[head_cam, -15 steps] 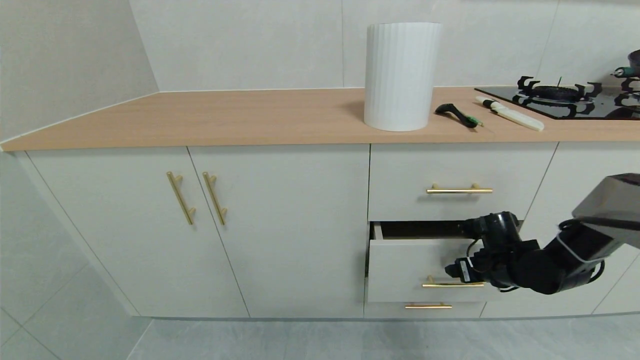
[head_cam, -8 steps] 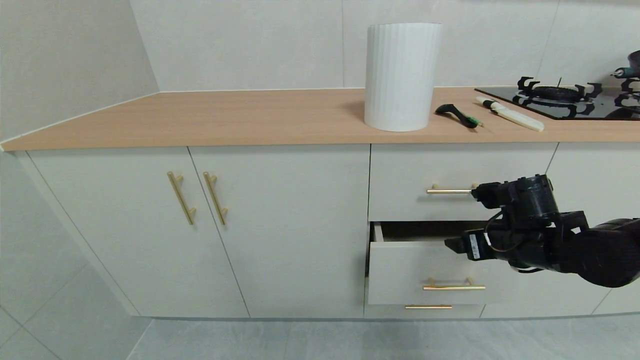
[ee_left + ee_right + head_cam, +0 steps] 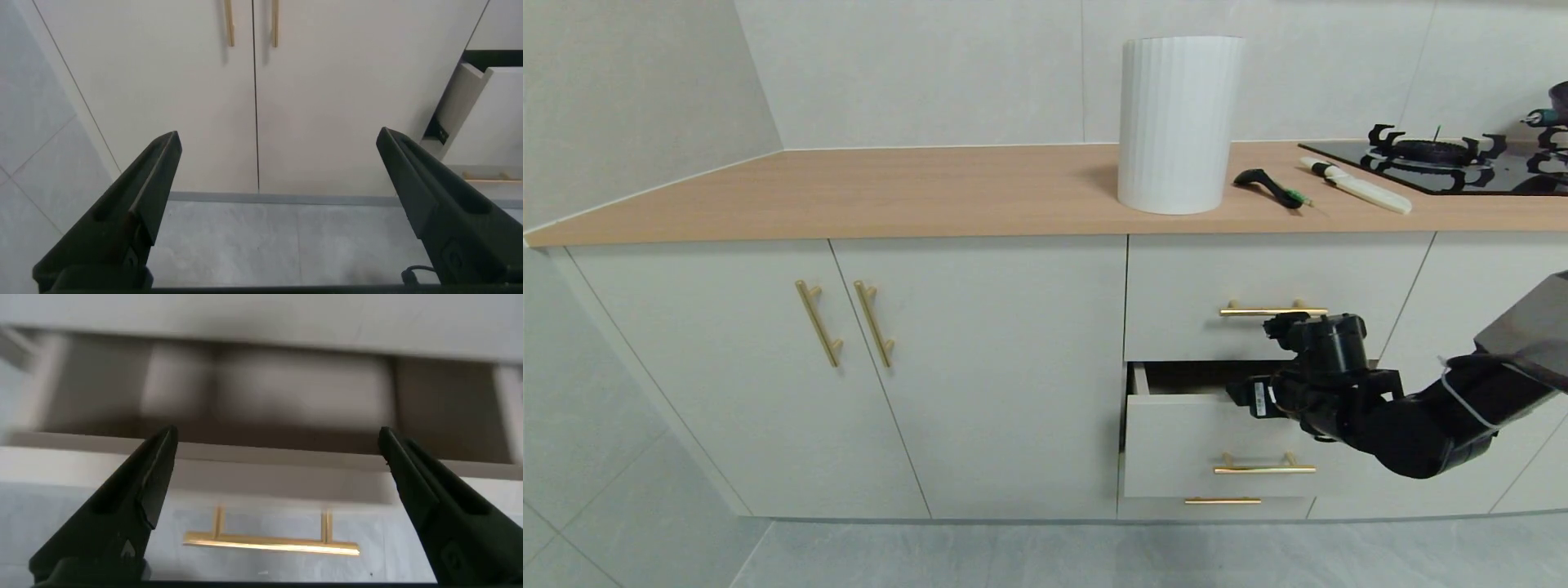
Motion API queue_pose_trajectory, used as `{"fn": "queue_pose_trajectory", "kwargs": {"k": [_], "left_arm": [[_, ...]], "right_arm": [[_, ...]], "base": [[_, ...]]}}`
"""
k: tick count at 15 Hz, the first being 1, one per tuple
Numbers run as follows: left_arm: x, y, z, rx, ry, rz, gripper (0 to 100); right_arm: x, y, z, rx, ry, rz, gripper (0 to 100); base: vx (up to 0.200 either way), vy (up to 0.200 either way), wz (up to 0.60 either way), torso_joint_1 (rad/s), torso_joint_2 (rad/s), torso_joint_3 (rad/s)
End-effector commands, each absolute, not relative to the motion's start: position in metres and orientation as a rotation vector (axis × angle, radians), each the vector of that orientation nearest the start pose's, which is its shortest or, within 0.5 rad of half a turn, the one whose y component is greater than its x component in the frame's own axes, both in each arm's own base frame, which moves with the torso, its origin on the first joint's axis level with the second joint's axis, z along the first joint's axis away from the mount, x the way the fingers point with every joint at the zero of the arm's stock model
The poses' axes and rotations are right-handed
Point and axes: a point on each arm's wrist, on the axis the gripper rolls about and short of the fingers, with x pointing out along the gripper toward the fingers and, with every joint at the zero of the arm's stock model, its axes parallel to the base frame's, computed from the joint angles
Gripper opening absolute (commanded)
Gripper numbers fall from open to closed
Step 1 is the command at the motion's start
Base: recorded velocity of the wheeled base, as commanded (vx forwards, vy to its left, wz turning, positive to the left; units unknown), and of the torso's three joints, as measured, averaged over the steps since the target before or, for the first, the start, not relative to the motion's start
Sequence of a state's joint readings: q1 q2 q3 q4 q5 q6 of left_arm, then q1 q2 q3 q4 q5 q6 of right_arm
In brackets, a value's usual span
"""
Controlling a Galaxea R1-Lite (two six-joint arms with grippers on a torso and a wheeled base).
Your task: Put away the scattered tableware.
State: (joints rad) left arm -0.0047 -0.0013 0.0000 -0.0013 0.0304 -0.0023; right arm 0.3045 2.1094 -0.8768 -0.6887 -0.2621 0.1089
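A black peeler with a green tip (image 3: 1270, 186) and a white knife (image 3: 1356, 184) lie on the wooden counter, right of a tall white ribbed container (image 3: 1180, 122). Below them the middle drawer (image 3: 1201, 433) is pulled partly out, its dark inside showing. My right gripper (image 3: 1245, 394) hovers at the drawer's top front edge; in the right wrist view the gripper (image 3: 278, 445) is open and empty, facing the drawer opening (image 3: 270, 392) above the gold handle (image 3: 270, 543). My left gripper (image 3: 278, 139) is open and empty, low before the cabinet doors (image 3: 257, 82).
A gas hob (image 3: 1437, 159) sits at the counter's right end. The closed top drawer (image 3: 1274, 294) with its gold handle is just above my right wrist. Double doors with gold handles (image 3: 845, 322) are to the left. Grey tiled floor (image 3: 245, 245) lies below.
My right gripper rose from the middle drawer's handle to the level of its opening, then moved left toward the drawer's top edge. The drawer stayed as far out as before.
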Motion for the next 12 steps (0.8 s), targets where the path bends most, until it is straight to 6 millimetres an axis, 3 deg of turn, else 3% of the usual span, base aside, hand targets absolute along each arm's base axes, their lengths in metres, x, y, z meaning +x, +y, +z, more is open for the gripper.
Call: {"fn": "queue_pose_trajectory", "kwargs": {"k": [1, 5, 12], "left_arm": [[-0.023, 0.001, 0.076, -0.003, -0.002, 0.026, 100], [-0.023, 0.001, 0.076, -0.003, -0.002, 0.026, 100], [-0.023, 0.001, 0.076, -0.003, -0.002, 0.028, 100]], "right_arm": [[0.368, 0.103, 0.043, -0.039, 0.554, -0.013, 100], [0.369, 0.101, 0.046, -0.027, 0.547, -0.021, 100], [0.339, 0.093, 0.083, -0.069, 0.667, -0.012, 100]], "base": [[0.000, 0.000, 0.00, 0.000, 0.00, 0.000], [0.000, 0.000, 0.00, 0.000, 0.00, 0.000], [0.000, 0.000, 0.00, 0.000, 0.00, 0.000]]}}
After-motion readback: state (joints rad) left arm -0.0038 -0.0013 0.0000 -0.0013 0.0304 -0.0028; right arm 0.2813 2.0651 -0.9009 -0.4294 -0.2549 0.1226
